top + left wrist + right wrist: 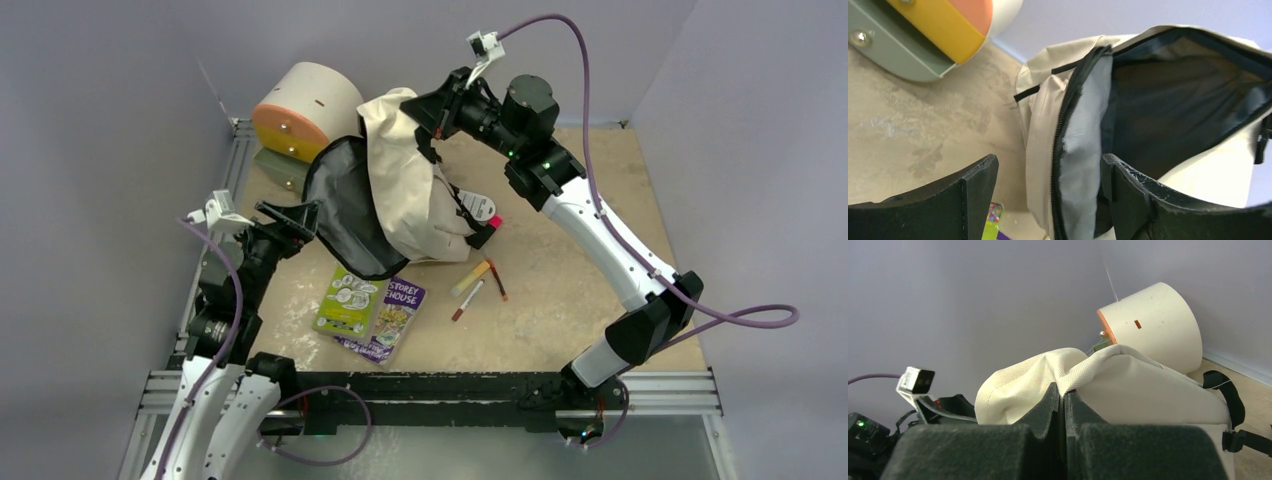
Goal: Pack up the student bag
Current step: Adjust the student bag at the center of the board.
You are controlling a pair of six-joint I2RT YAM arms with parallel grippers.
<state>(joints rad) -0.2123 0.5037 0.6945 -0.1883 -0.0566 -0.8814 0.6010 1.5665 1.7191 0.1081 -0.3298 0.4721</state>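
The student bag (410, 190), beige with a dark grey lining, stands at the middle of the table with its open flap (345, 205) hanging to the left. My right gripper (432, 118) is shut on a fold of beige fabric at the bag's top (1063, 390) and holds it up. My left gripper (300, 215) is open at the flap's edge. In the left wrist view the zippered rim (1063, 145) runs between the spread fingers (975, 192) with a gap on the left side. The bag's dark inside (1173, 90) gapes beyond.
A cream-and-orange cylindrical drawer unit (305, 110) stands at the back left, just behind the bag. In front of the bag lie a green book (348, 300), a purple book (392, 315) and three pens (470, 278). Walls close the left, back and right sides.
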